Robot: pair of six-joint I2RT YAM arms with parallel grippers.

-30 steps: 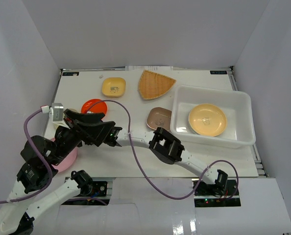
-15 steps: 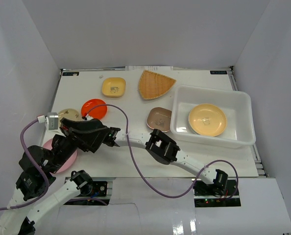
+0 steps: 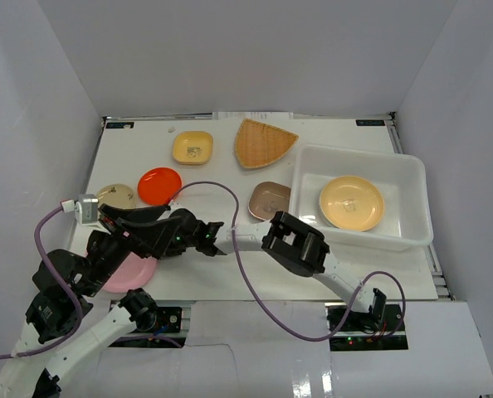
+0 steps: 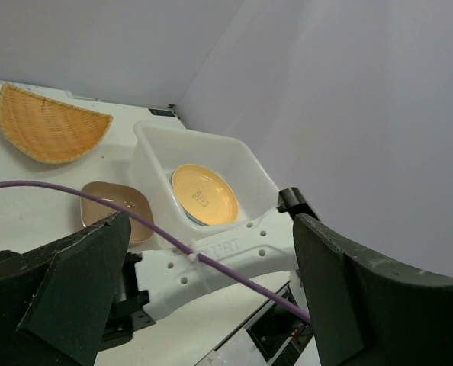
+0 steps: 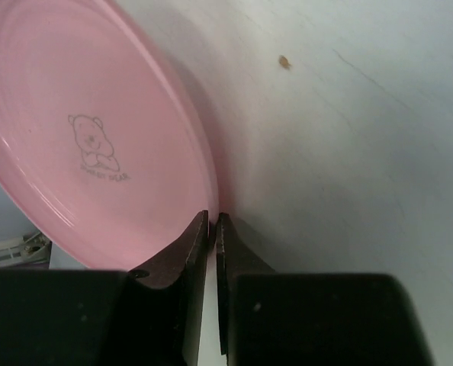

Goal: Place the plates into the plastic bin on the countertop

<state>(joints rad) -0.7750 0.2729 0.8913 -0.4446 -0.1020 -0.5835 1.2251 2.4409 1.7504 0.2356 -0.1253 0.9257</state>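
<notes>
My right gripper (image 5: 212, 216) is shut on the rim of the round pink plate (image 5: 89, 145), which has a bear print. From above, that pink plate (image 3: 134, 274) lies at the countertop's (image 3: 230, 178) near left, half under my arms. My left gripper (image 4: 211, 229) hangs wide open and empty just above the right forearm (image 3: 246, 240). The plastic bin (image 3: 412, 166) at the right holds a yellow-orange plate (image 3: 351, 202). Loose on the countertop lie brown (image 3: 270, 199), orange-red (image 3: 159, 185), cream (image 3: 114, 196), yellow (image 3: 192, 148) and woven fan-shaped (image 3: 263, 141) plates.
White walls close in the countertop on three sides. A purple cable (image 3: 222, 195) loops from the right wrist over the right arm. The two arms cross at the near left, the left one on top.
The right gripper has shut on the pink plate's rim. The plate has shifted right. The left arm has sunk toward the near edge, uncovering the orange-red and cream plates.
</notes>
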